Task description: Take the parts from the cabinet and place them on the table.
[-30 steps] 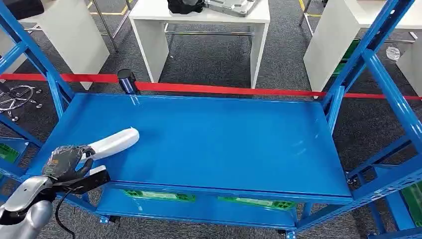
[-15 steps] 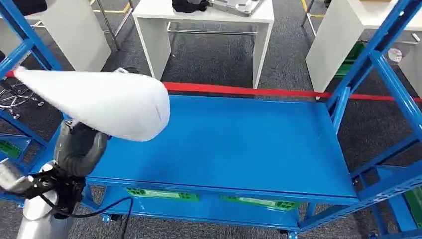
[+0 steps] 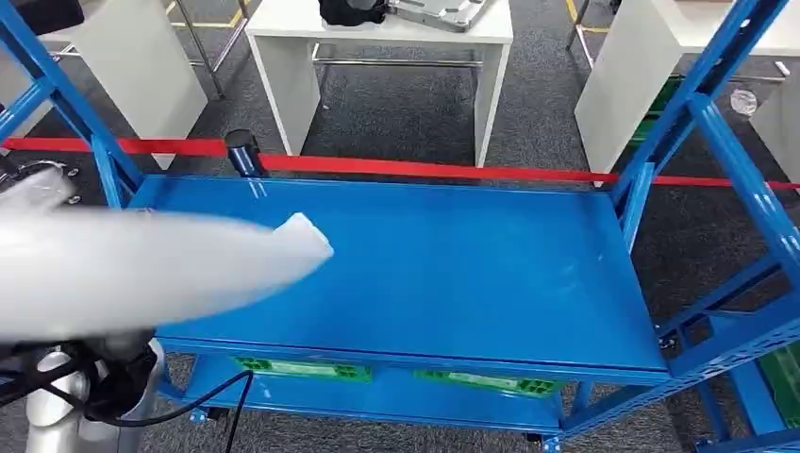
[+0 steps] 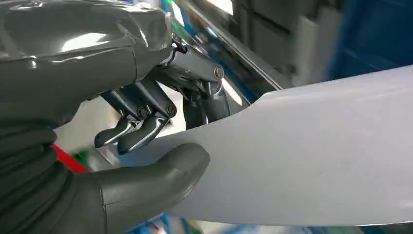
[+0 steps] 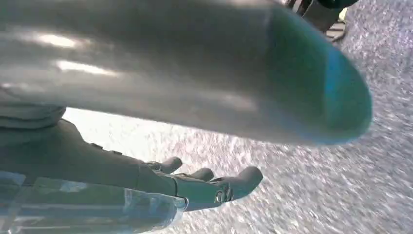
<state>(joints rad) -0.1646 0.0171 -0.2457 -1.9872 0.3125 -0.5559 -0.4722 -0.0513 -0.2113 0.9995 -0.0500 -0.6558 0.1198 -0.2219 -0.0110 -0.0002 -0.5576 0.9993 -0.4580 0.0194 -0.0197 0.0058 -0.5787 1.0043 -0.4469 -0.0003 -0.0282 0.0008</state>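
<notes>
Your left hand (image 4: 122,146) is gripping the long white tapered plastic part (image 3: 141,274): in the left wrist view the thick grey thumb lies against one face of it and the dark fingers (image 4: 141,131) curl onto the other. In the head view the part is a blurred white shape lifted above the front left corner of the blue metal shelf (image 3: 453,274) of the cabinet, its tip reaching toward the shelf's middle. I judge you are in the carrying-off step: the part is off the shelf and has yet to reach a counter.

Your right hand (image 5: 204,187) hangs over grey carpet with its fingers apart and nothing in them, so it is free.

The next move calls for drawing the part back past the shelf's front edge and turning toward a counter. The white counter (image 3: 377,28) beyond the red barrier tape (image 3: 425,171) already carries a dark object and a silvery one, so choose a bare patch.

Watch the edges. The blue slanted frame post (image 3: 57,85) rises at the shelf's left rear corner, near the part's wide end, and a long part swung sideways could strike it. Another blue frame post (image 3: 717,104) stands at the right edge, well apart. The shelf's middle and right side give open room, and the front edge is unobstructed, so I'd judge a straight pull toward you the safer way out.
</notes>
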